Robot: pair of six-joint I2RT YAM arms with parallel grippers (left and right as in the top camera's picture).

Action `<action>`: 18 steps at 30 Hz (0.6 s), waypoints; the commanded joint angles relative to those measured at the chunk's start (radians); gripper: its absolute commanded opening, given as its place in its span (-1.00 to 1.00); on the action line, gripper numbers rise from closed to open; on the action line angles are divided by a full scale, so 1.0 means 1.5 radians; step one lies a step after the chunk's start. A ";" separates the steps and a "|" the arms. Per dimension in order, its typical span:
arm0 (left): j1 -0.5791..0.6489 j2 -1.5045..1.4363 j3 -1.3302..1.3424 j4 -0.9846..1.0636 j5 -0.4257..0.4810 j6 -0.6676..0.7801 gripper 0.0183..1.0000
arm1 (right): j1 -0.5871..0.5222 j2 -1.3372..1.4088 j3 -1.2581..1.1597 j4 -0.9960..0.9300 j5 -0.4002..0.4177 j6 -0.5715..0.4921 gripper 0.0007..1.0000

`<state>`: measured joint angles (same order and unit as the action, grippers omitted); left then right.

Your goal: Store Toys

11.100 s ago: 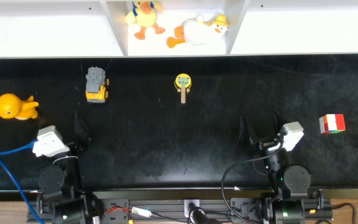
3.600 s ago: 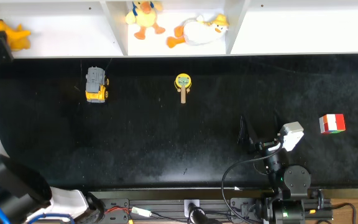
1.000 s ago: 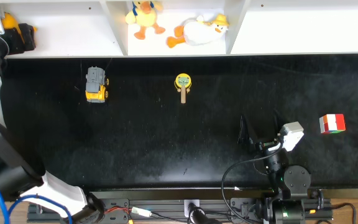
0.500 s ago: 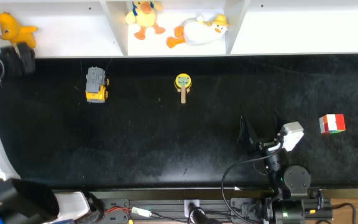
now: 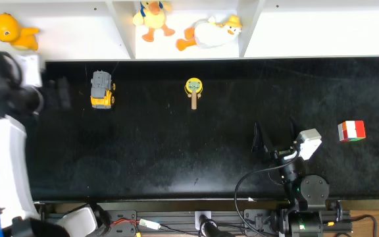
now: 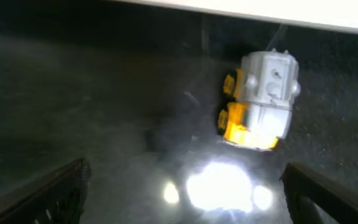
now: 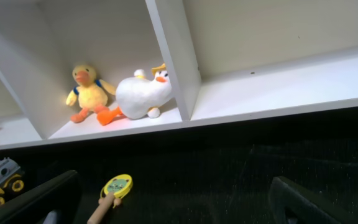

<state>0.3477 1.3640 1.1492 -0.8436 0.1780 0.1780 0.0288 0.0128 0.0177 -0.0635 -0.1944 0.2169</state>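
An orange rubber duck [image 5: 8, 29] rests in the left compartment of the white shelf [image 5: 77, 49], free of any gripper. My left gripper [image 5: 59, 93] hangs open and empty over the black mat, just left of the grey and yellow toy truck [image 5: 102, 89]. In the left wrist view the truck [image 6: 260, 102] lies ahead, beyond the fingers [image 6: 61, 186]. A yellow rattle on a stick [image 5: 193, 89] lies mid-mat. A red, white and green cube [image 5: 351, 130] sits at the right. My right gripper [image 5: 273, 141] stands open and empty near its base.
A yellow plush duck [image 7: 87, 84] and a white plush duck [image 7: 143, 93] lie in the shelf's middle compartment. The right compartment [image 7: 291, 81] has bare floor. Black mat [image 5: 176, 151] spreads between the toys and the arm bases.
My left gripper has let go of the orange duck in the left compartment and drawn back over the mat beside the truck. The right arm has not moved.
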 commanded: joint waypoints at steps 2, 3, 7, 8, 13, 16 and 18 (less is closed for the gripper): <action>-0.117 -0.022 -0.115 0.081 -0.033 -0.054 1.00 | 0.006 -0.006 -0.009 0.004 0.003 0.005 0.99; -0.139 -0.022 -0.130 0.097 -0.048 -0.064 1.00 | 0.006 -0.006 -0.009 0.004 0.003 0.005 1.00; -0.198 -0.022 -0.184 0.161 -0.114 -0.107 1.00 | 0.006 -0.006 -0.009 0.004 0.003 0.005 0.99; -0.203 -0.022 -0.196 0.178 -0.121 -0.107 1.00 | 0.006 -0.006 -0.009 0.004 0.003 0.005 0.99; -0.204 -0.017 -0.256 0.286 -0.117 -0.106 1.00 | 0.006 -0.006 -0.009 0.004 0.003 0.005 0.99; -0.204 -0.007 -0.291 0.356 -0.117 -0.099 1.00 | 0.006 -0.006 -0.009 0.004 0.003 0.005 0.99; -0.204 0.002 -0.304 0.389 -0.117 -0.099 1.00 | 0.006 -0.006 -0.009 0.004 0.003 0.005 0.99</action>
<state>0.0452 1.3521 0.7231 -0.2951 0.0177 0.0494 0.0288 0.0128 0.0177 -0.0635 -0.1944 0.2173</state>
